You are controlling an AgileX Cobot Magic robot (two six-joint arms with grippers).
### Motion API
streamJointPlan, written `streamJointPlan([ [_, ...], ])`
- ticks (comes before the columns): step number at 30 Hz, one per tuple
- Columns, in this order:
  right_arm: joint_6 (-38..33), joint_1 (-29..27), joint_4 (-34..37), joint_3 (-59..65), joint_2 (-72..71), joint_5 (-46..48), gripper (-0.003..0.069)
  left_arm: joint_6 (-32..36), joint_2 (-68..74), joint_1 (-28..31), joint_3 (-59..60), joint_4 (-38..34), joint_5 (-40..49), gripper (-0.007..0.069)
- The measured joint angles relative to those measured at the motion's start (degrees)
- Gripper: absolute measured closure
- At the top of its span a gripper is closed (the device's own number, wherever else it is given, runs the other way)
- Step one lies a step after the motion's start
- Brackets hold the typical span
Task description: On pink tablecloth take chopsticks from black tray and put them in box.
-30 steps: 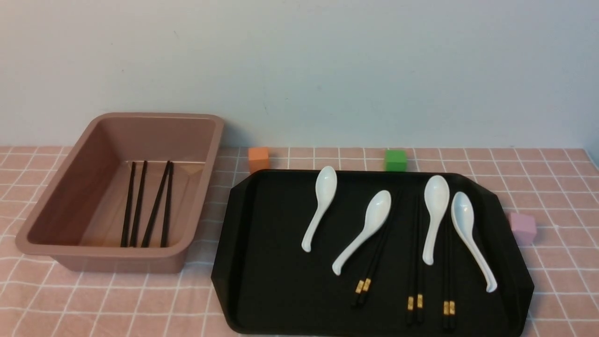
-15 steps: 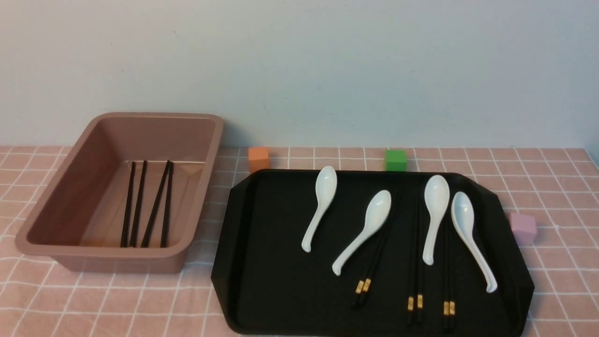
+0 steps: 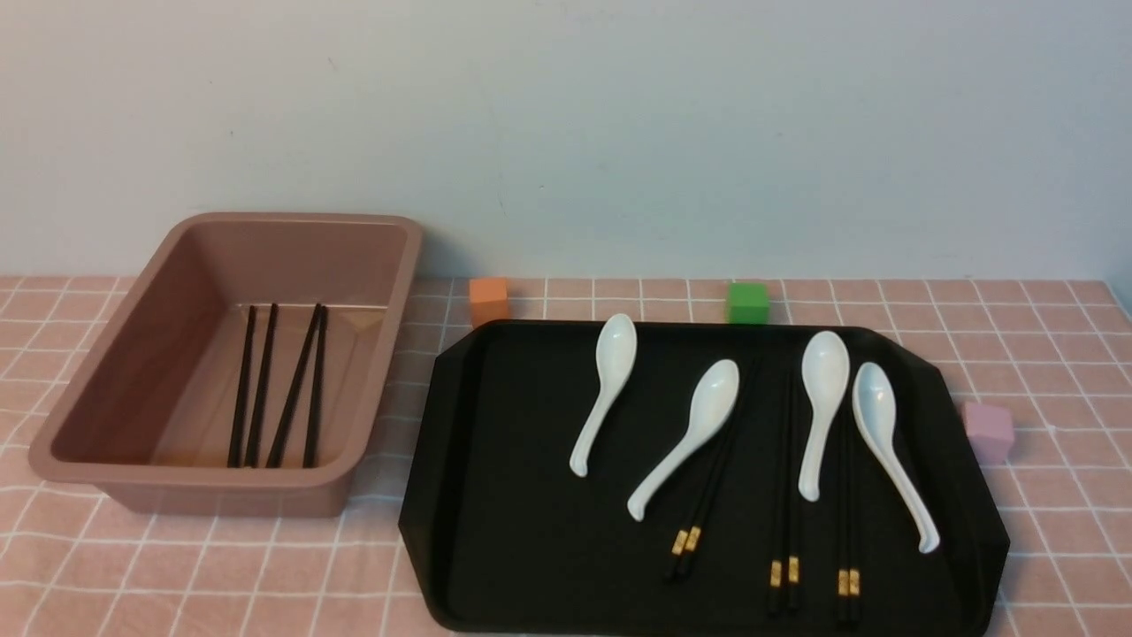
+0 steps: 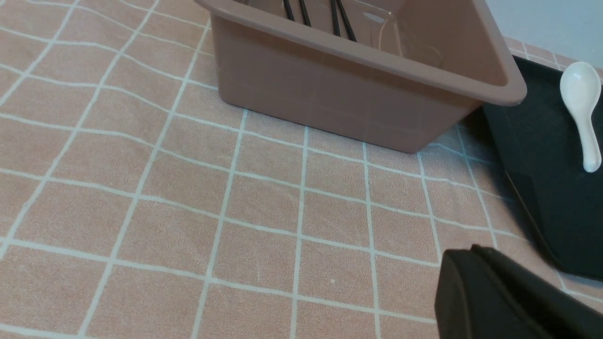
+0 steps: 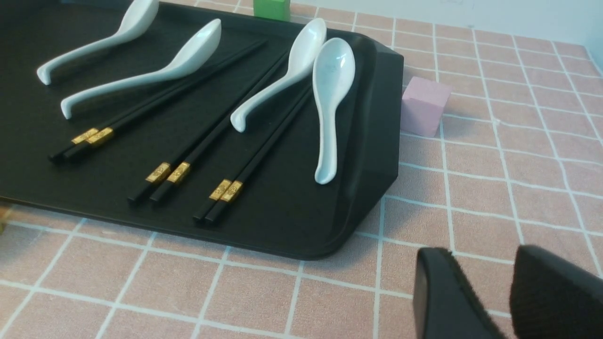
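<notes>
Chopsticks [image 5: 160, 173] gold-banded (wrist view), tray [image 5: 292, 226]

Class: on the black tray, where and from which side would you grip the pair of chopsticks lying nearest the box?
Probably grip the leftmost chopstick pair at its gold-banded near end, coming from above. That end lies clear on the black tray, while a white spoon lies close alongside its far half.

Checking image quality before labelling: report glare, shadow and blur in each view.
Front view: even light, sharp; black chopsticks nearly vanish against the black tray. Left wrist view: box sharp, soft shadow beneath it. Right wrist view: spoons show faint sheen; right tool slightly blurred.
</notes>
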Motion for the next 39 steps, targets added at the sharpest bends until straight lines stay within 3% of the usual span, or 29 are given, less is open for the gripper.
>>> streamJointPlan([
  [39, 0.0, 0.0, 0.0, 0.0, 0.0, 0.0, 0.0419, 0.0, 0.0, 0.0, 0.0, 0.0, 0.0, 0.0625],
])
